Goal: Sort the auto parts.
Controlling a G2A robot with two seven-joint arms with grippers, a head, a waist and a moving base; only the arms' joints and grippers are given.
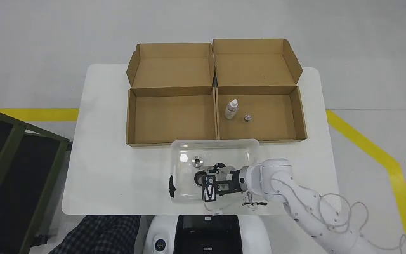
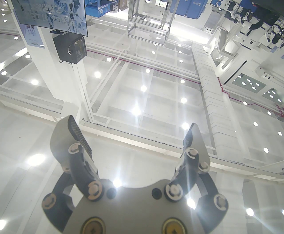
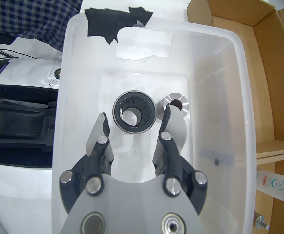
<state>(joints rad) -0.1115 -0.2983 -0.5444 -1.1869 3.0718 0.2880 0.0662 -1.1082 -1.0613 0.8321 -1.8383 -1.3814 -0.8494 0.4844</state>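
Clear bin point(image 3: 213, 124) near the table's front edge. The right gripper point(image 3: 136, 112) is above it, spread fairly wide, holding nothing. Black bearing sleeve point(image 3: 134, 115) stands below its tips, with a silver collet point(image 3: 177, 97) just beside. Left gripper point(image 2: 131, 121) gapes wide, empty.

Milky, translucent plastic for the bin point(image 3: 221, 73), smooth and faintly glossy. Torn matt black tape point(image 3: 104, 20) and white paper point(image 3: 142, 44) on its wall. Inside, bright machined metal on the collet point(image 3: 185, 106); metal shell with black plastic-looking lining on the bearing point(image 3: 133, 96). Matt brown cardboard for the boxes point(image 1: 171, 117). Smooth white bench point(image 1: 101, 159). Dull grey metal and ribbed black pads point(image 3: 106, 124) on the right tool point(image 3: 135, 112).
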